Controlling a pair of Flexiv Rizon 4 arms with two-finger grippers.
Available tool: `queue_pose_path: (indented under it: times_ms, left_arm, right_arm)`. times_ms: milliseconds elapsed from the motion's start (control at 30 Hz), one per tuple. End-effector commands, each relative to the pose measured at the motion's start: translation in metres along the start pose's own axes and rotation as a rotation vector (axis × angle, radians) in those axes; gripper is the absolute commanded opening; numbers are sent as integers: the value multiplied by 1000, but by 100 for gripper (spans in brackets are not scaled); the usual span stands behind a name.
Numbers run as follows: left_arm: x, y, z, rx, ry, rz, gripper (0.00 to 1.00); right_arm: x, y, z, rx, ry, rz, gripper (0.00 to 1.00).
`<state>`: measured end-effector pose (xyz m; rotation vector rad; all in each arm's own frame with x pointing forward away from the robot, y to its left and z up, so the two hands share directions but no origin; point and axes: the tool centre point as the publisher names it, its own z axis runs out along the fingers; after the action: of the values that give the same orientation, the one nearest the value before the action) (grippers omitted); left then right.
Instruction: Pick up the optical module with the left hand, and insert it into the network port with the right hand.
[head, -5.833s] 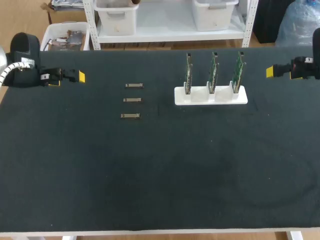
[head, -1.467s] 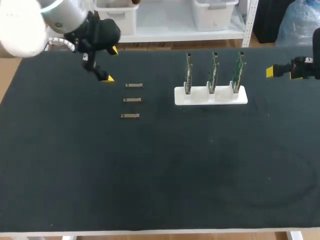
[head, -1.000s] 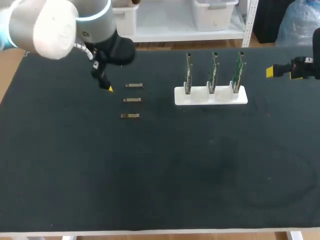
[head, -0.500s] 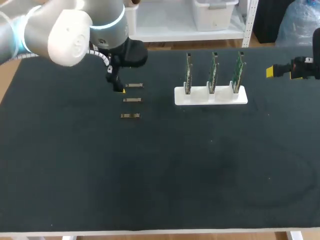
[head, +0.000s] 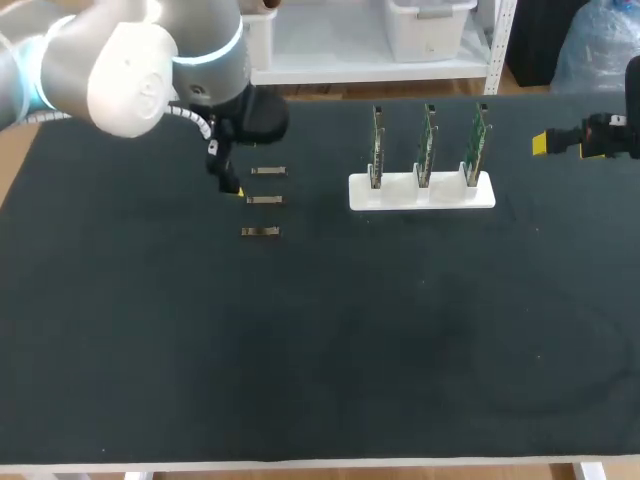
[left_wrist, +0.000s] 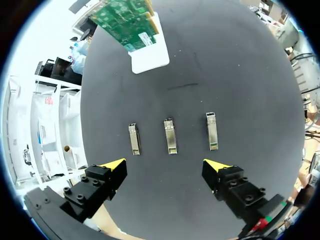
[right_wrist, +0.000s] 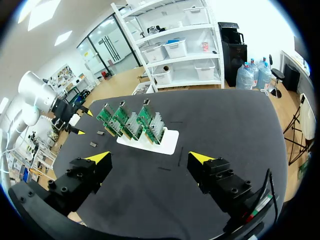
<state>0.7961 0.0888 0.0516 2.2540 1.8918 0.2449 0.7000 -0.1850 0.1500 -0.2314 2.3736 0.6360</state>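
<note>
The left arm (head: 130, 60) curves in from the upper left. The left gripper (left_wrist: 165, 165) points down, fingers spread wide and empty, just beside three modules (head: 264, 200). They lie flat left of centre, long axes running left to right. The right gripper (right_wrist: 149, 157) hangs open at the right edge.

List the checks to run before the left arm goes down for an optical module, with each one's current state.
1. Left pincer open: ok.
2. Middle optical module centred ahead of it: ok.
3. Descent would clear the two outer modules: cannot tell.
4. Right pincer open, empty, away from the boards: ok.
5. Circuit boards upright in the white holder: ok.
</note>
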Motion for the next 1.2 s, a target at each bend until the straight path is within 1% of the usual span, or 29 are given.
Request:
queue_pose_path:
  times_ms: [33, 100, 200, 333, 433, 500, 633, 800, 900, 1033, 1100, 1200]
  left_arm:
    - [-1, -5, -3, -44, 17, 5, 100]
    - [-1, 1, -5, -51, 4, -14, 100]
    - [-3, 9, -6, -71, 20, -9, 100]
    - [-6, 19, -3, -95, 44, 51, 100]
    - [-8, 27, 3, -93, 71, 100, 100]
    - [-10, 31, 6, -80, 72, 132, 100]
    - [-14, 44, 12, -57, 73, 146, 100]
    - [-17, 60, 16, -16, 52, 133, 100]
    - [-17, 68, 15, 18, 31, 104, 100]
    - [-13, 72, 16, 70, 19, 72, 100]
    - [-10, 71, 16, 65, 29, 71, 100]
    - [-5, 70, 20, 82, 46, 47, 100]
  right_arm:
    - [0, 0, 0, 0, 0, 0, 100]
    - [0, 0, 0, 0, 0, 0, 100]
    - [0, 0, 0, 0, 0, 0, 100]
    - [0, 0, 0, 0, 0, 0, 100]
    - [0, 0, 0, 0, 0, 0, 100]
    - [0, 0, 0, 0, 0, 0, 100]
    - [0, 0, 0, 0, 0, 0, 100]
    - [0, 0, 0, 0, 0, 0, 100]
    - [0, 0, 0, 0, 0, 0, 100]
    - [0, 0, 0, 0, 0, 0, 100]
    - [0, 0, 0, 0, 0, 0, 100]
    - [0, 0, 0, 0, 0, 0, 100]
